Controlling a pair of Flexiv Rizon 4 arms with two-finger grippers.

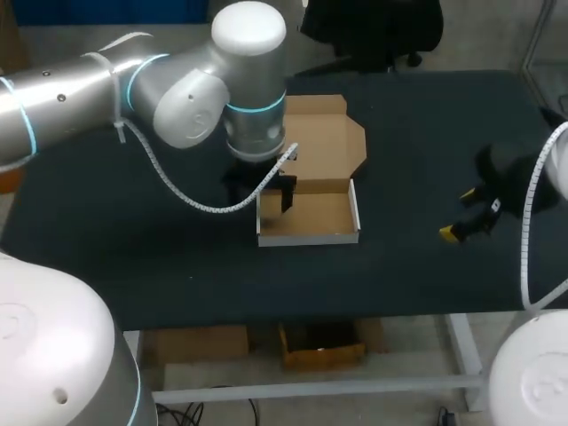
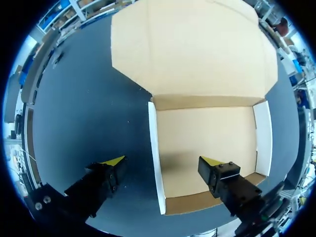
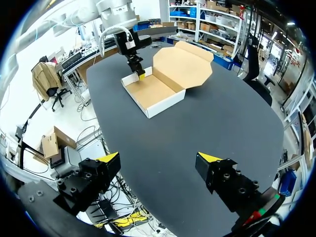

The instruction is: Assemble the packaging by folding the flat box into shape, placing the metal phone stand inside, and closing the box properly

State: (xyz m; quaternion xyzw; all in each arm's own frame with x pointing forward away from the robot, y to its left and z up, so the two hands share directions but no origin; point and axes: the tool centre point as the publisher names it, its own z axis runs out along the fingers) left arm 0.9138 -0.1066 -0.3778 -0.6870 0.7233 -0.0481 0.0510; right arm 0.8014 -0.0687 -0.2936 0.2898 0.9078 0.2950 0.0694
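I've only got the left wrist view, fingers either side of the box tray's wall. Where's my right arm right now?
Observer: The right gripper is at the table's right side, far from the box, fingers open, holding nothing.
Operator: Any phone stand out there?
Observer: None shows on the table in the head or right wrist view.
Operator: Can the right wrist camera see the box?
Observer: Yes, whole, with the left gripper at its wall.
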